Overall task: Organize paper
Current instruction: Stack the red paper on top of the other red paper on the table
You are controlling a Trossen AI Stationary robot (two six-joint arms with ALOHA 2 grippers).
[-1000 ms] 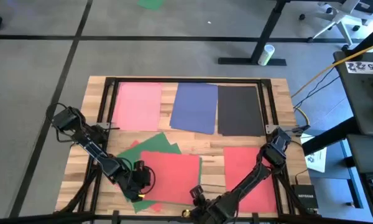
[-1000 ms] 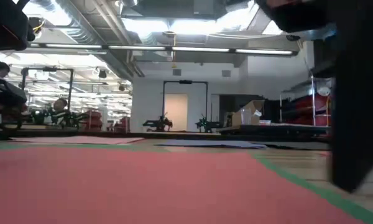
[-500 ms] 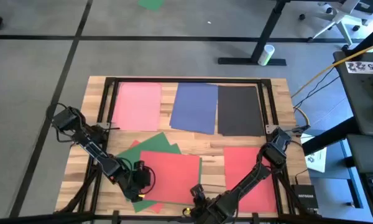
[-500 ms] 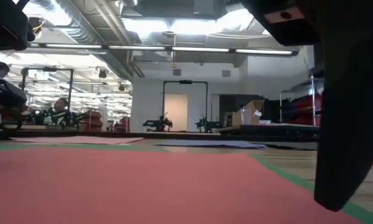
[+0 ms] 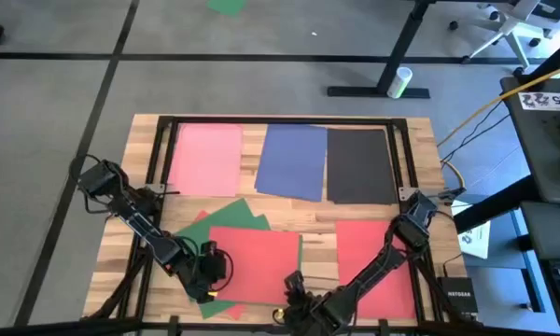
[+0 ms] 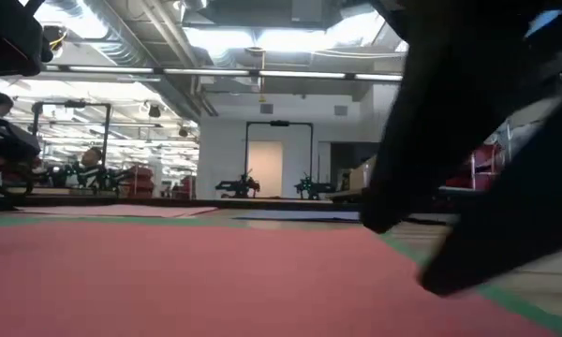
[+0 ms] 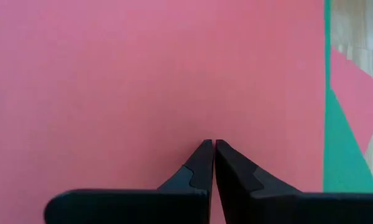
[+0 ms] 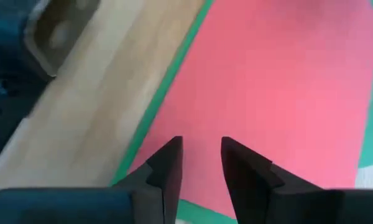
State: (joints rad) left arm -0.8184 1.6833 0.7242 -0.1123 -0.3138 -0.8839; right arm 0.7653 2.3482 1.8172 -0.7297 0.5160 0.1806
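Observation:
A red sheet of paper lies flat at the table's near middle, on top of green sheets that stick out at its far left. My left gripper is shut, its tips low over this red sheet near its left edge. My right gripper stands open at the sheet's near right corner. Its fingers are above the red sheet, beside a green edge. In the low view the right arm shows as a dark slanting shape over the red sheet. My left gripper points its shut fingertips down at the red sheet's surface, a little in from its left edge. I cannot tell whether the tips touch the sheet. The sheet lies flat on the table.
A pink sheet, a blue sheet and a black sheet lie side by side along the far side. A second red sheet lies at the near right. A black frame rail borders the table.
My right gripper has gone a little toward the table's left and far side, over the red sheet's near right corner, and has tipped to a slant. The sheets have not moved.

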